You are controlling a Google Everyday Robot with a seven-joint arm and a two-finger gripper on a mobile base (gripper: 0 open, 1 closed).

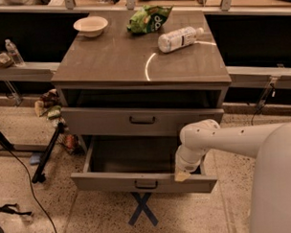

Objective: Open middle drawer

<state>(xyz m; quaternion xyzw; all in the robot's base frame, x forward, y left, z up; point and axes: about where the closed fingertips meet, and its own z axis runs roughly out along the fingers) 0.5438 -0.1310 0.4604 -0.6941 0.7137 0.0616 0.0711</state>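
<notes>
The middle drawer (114, 182) is the low grey front with a small dark loop handle (146, 184). It stands pulled well out of the cabinet, with its dark inside showing. My gripper (182, 175) is at the top edge of that front, near its right end and right of the handle. My white arm reaches it from the right. The taller top drawer (107, 120), with a wider handle, is slightly out above it. The lowest drawer is hidden under the open one.
On the cabinet top (110, 62) are a white bowl (90, 25), a green chip bag (149, 18) and a lying plastic bottle (180, 39). A blue tape cross (143, 208) marks the floor in front. A black stand leg and cable (45, 156) lie to the left.
</notes>
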